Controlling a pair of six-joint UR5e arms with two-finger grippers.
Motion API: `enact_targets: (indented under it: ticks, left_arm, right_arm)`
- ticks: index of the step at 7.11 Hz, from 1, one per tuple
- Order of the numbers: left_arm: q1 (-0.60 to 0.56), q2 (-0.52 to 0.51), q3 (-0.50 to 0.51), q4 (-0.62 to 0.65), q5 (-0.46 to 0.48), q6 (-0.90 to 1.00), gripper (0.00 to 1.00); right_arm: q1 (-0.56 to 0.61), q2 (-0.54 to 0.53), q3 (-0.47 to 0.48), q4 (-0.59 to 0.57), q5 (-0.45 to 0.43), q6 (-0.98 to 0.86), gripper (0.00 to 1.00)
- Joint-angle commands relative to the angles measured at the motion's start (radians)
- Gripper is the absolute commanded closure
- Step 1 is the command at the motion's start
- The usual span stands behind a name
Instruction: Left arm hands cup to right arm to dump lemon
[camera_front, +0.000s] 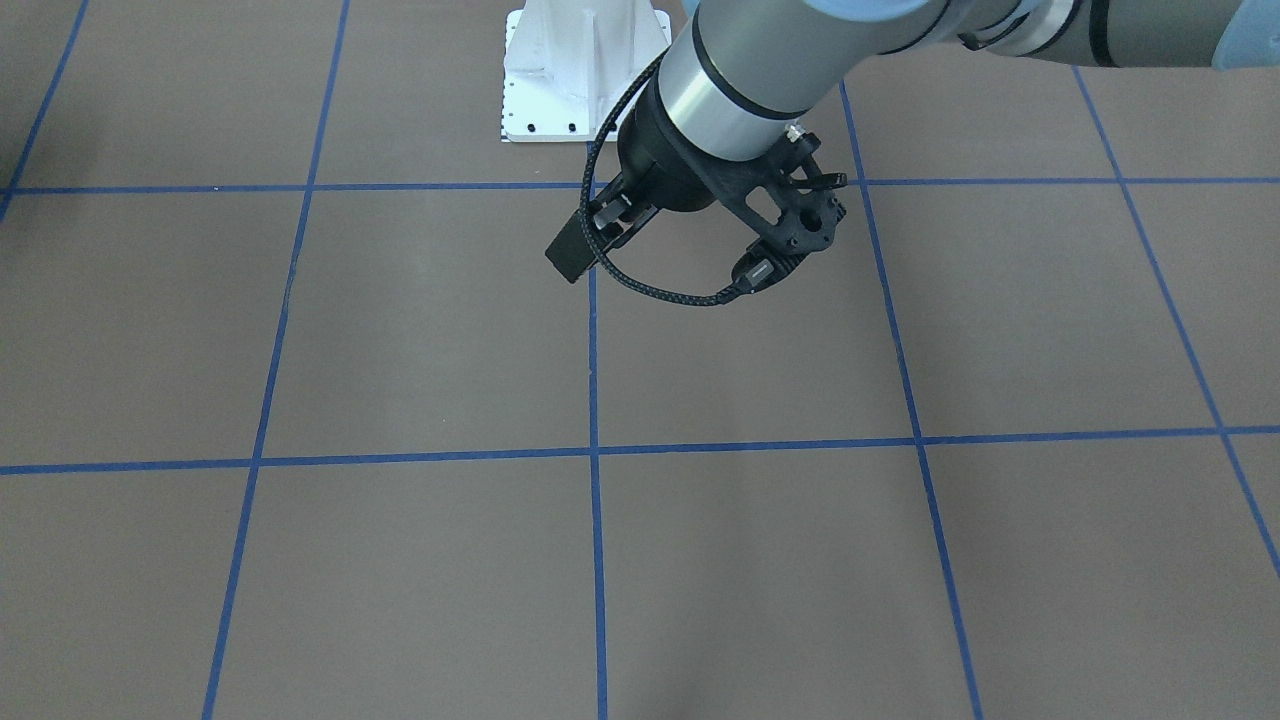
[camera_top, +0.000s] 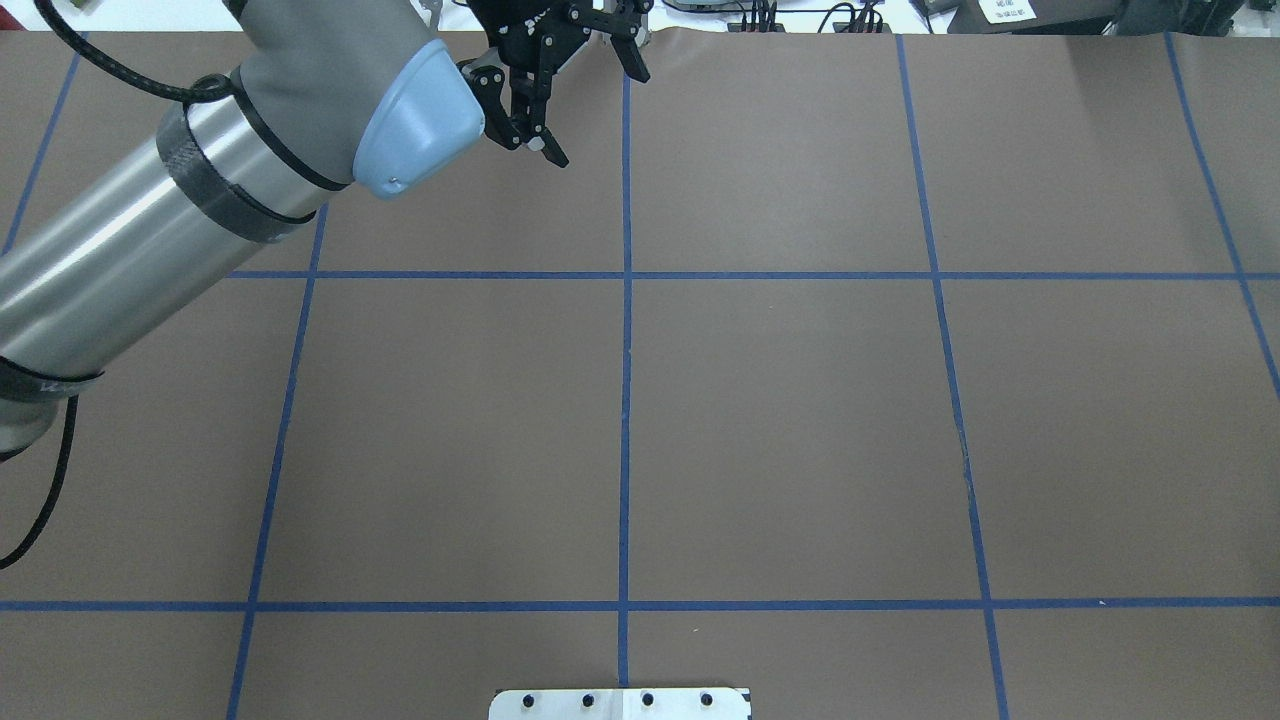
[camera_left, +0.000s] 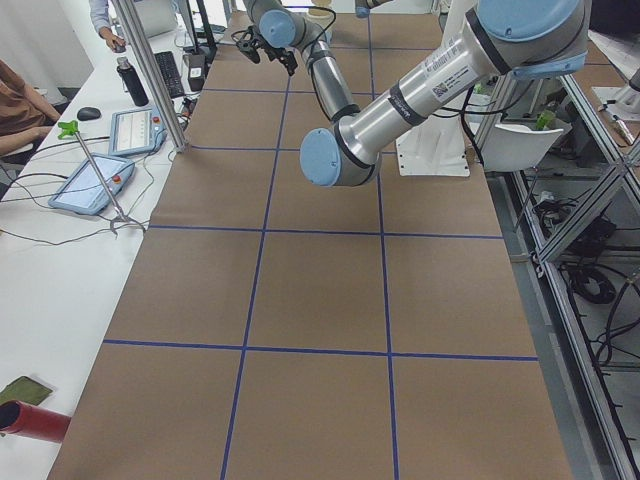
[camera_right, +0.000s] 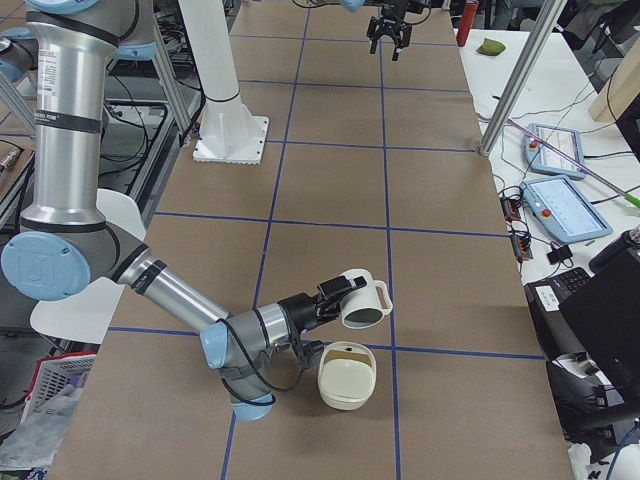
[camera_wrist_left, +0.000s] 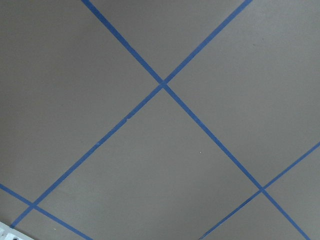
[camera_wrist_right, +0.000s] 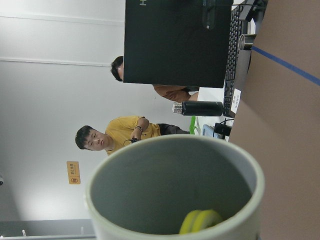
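The white cup (camera_right: 365, 300) hangs tilted on its side above the table at the tip of the near right arm (camera_right: 180, 295). Its mouth faces the table's near end. The right gripper (camera_right: 335, 290) is closed on the cup, holding it. In the right wrist view the cup's grey inside (camera_wrist_right: 170, 185) holds yellow-green lemon slices (camera_wrist_right: 200, 220) at its lower edge. The left arm (camera_top: 200, 190) reaches to the far side of the table. Its left gripper (camera_top: 600, 118) is open and empty above the brown surface, also in the front view (camera_front: 590, 235).
A cream bowl-like container (camera_right: 347, 375) stands on the table just below the tilted cup. The white robot base plate (camera_front: 570, 70) is at mid table edge. Tablets (camera_right: 565, 205) and a metal post (camera_right: 520, 80) line the operators' side. People sit beyond the table (camera_wrist_right: 120, 135).
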Motion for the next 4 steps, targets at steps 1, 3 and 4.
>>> enact_targets:
  ticks: [1,3,4]
  left_arm:
    - [0.0,0.001,0.0,0.0,0.0,0.0,0.0]
    - [0.0,0.001,0.0,0.0,0.0,0.001,0.0]
    - [0.0,0.0,0.0,0.0,0.0,0.001,0.0]
  right_arm:
    - [0.0,0.006,-0.007,0.021,-0.014,0.075,1.0]
    - [0.0,0.02,-0.009,0.023,-0.016,0.138,1.0]
    - [0.0,0.02,-0.009,0.035,-0.019,0.168,1.0]
